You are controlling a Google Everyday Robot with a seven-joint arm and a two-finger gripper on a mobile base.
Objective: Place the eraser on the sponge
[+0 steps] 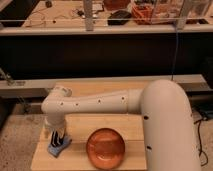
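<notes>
The white arm reaches left across the wooden table and bends down at the near left corner. The tool points down there, right over the blue-grey sponge but whether it is touching it cannot be told. Whether the tool is open or closed cannot be told either, and the eraser cannot be made out. A copper-orange bowl sits just right of the sponge.
</notes>
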